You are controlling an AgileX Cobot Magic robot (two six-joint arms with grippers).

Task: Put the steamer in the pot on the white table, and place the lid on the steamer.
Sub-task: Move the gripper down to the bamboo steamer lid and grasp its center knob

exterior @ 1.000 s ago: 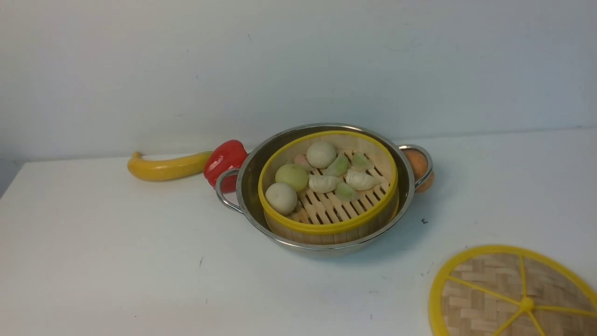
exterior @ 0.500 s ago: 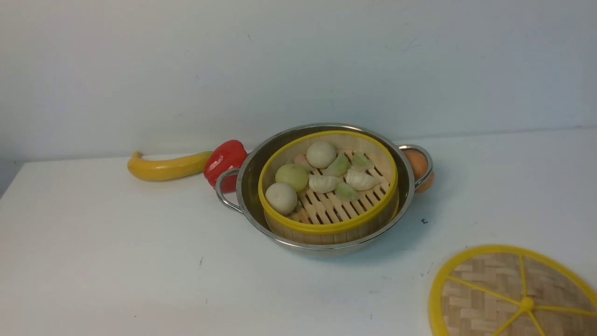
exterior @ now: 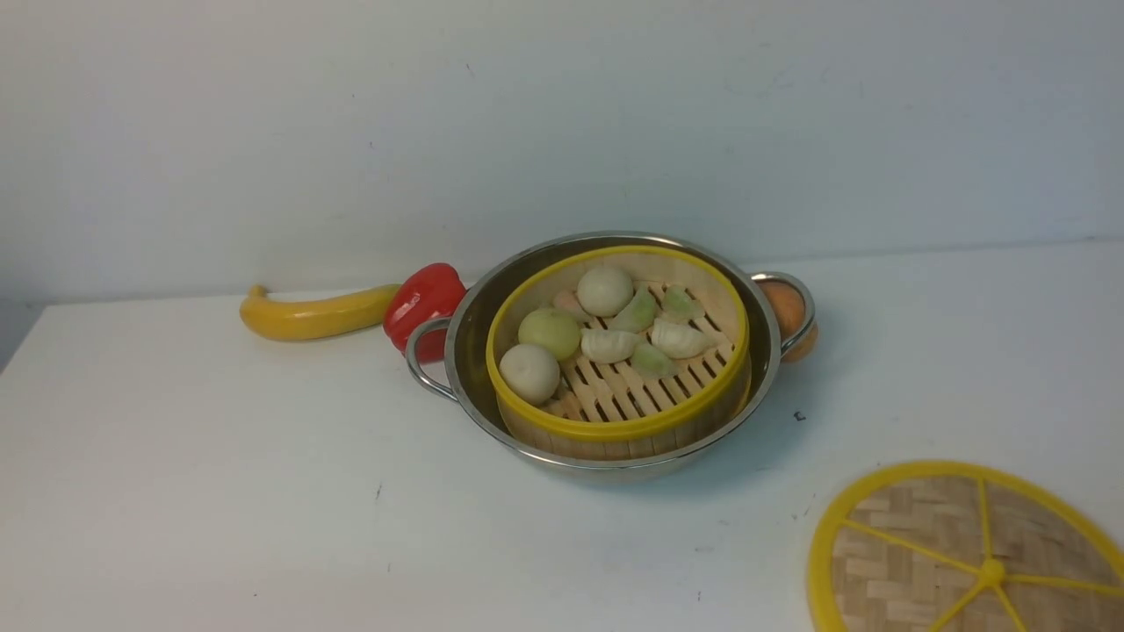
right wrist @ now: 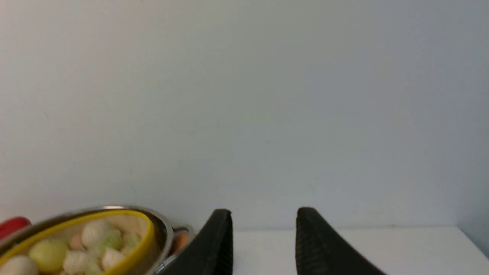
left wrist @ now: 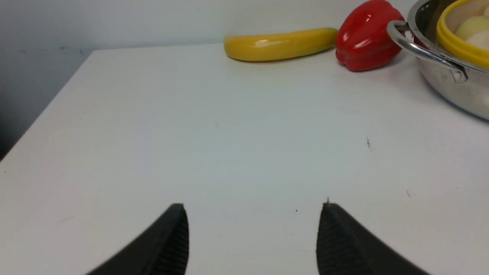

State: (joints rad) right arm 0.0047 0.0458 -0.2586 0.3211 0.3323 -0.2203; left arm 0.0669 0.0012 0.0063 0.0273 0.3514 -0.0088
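front view: nothing has moved, lid not yet picked up

front view matches the pictures from the last second in every detail, but outside it the right claw is moving up. the steamer (exterior: 615, 430) already sits inside the pot (exterior: 468, 347) at the middle of the white desk (exterior: 219, 456), level, with its buns and dumplings in place. that half of the task looks done. what is left is the lid (exterior: 922, 553), which lies flat at the near right corner of the desk, well apart from the pot and partly cut off by the frame edge.

neither arm shows in the front view. the left claw (left wrist: 253, 208) is released, jaws wide with only bare desk between them; it hangs low over the left part of the desk, with the pot to its right and the red pepper (left wrist: 366, 36) and banana (left wrist: 279, 44) beyond at the far edge. the right claw (right wrist: 264, 212) is also released, its jaws apart at a narrower gap and gripping nothing. it faces the far wall with the pot off to its left. the lid is not in its wrist view, so you cannot tell how close it is. since the lid lies on the right, the right claw is likely your choice for the pick.
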